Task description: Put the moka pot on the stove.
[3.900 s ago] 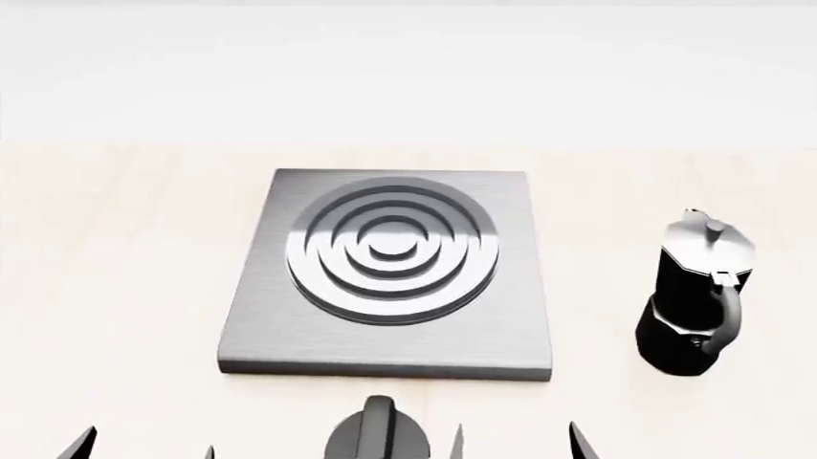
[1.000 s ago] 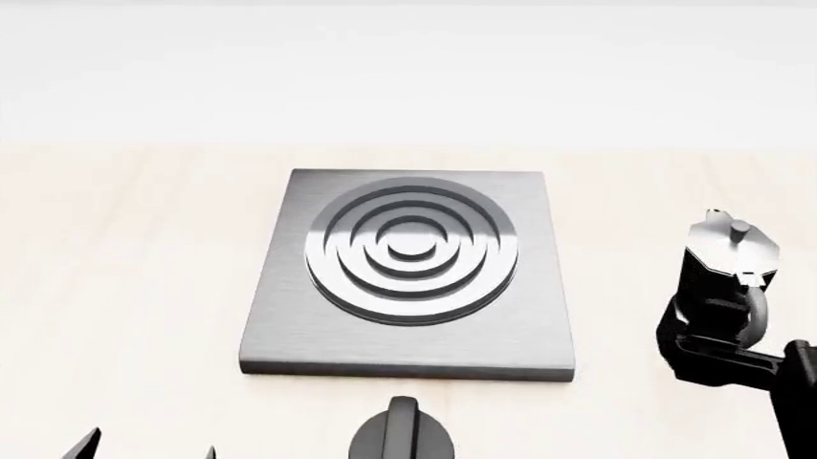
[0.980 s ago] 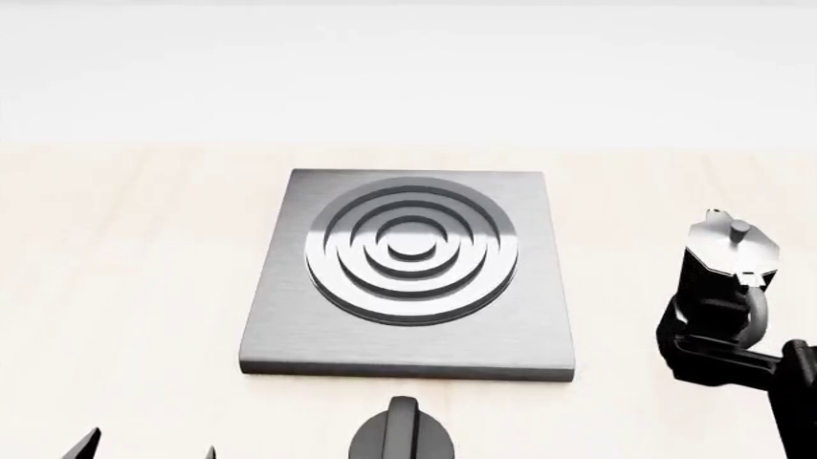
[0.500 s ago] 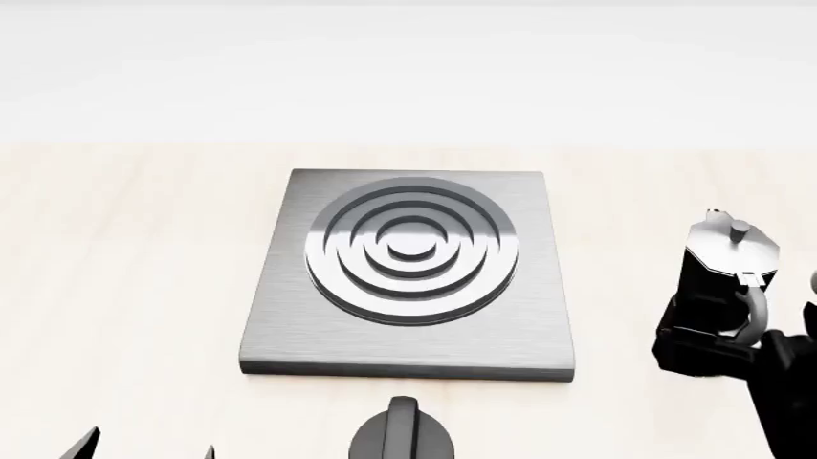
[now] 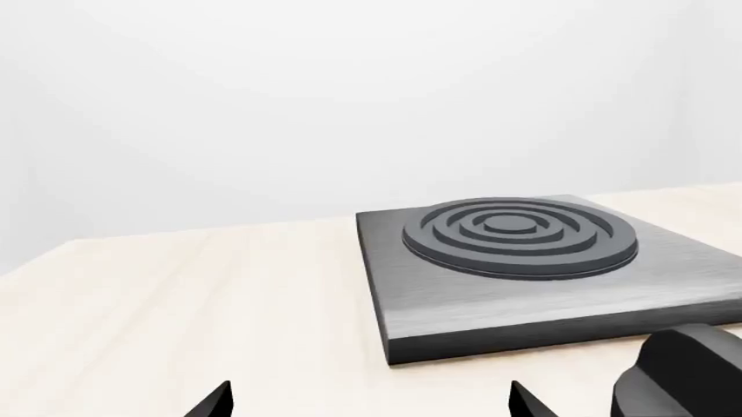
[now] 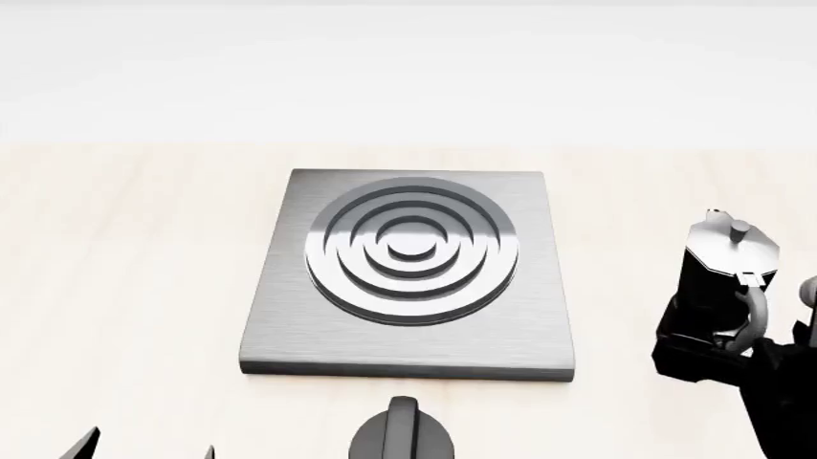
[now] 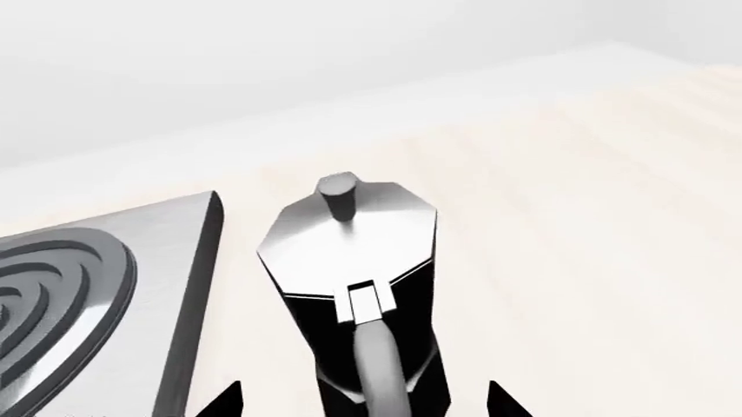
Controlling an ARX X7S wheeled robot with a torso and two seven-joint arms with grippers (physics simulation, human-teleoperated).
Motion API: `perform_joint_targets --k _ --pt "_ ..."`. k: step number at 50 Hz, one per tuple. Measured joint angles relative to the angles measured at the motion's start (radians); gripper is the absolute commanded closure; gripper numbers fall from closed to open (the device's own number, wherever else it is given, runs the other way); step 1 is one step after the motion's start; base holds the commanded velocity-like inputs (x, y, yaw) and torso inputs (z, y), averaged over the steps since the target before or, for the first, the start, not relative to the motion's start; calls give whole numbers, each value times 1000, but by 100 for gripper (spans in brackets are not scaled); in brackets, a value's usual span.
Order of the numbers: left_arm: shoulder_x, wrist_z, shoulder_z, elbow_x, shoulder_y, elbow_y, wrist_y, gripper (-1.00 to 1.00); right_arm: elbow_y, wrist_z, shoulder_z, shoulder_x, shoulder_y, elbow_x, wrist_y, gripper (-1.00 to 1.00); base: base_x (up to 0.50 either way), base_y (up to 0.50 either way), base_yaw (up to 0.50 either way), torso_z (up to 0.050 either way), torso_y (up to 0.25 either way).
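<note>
**Right claw straddling the pot, nothing gripped**

You are looking at the moka pot (image 6: 721, 277) standing upright on the wooden table (image 6: 128, 287), right of the stove (image 6: 408, 273) and apart from it. Your right gripper (image 7: 361, 404) is sitting with its jaws spread, one tip on each side of the pot's lower body, around the handle. Your left gripper (image 5: 368, 407) is waiting low in front of the stove, tips apart and holding nothing, beside the black knob (image 6: 402, 435).
</note>
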Motion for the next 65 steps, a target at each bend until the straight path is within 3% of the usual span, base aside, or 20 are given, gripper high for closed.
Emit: perform_joint_targets --k 46,47,65 --pt "-8 -13 12 -2 -2 1 5 -100 179 -41 -24 -15 77 -41 -72 -100 0 0 0 0 0" --pt "-8 -13 12 -2 -3 1 5 -100 180 -42 -24 -15 78 -41 -73 100 0 0 0 0 0" --pt "-9 -14 19 -4 -12 -4 0 -100 246 -62 -43 -21 115 -70 -130 100 1 0 0 0 0"
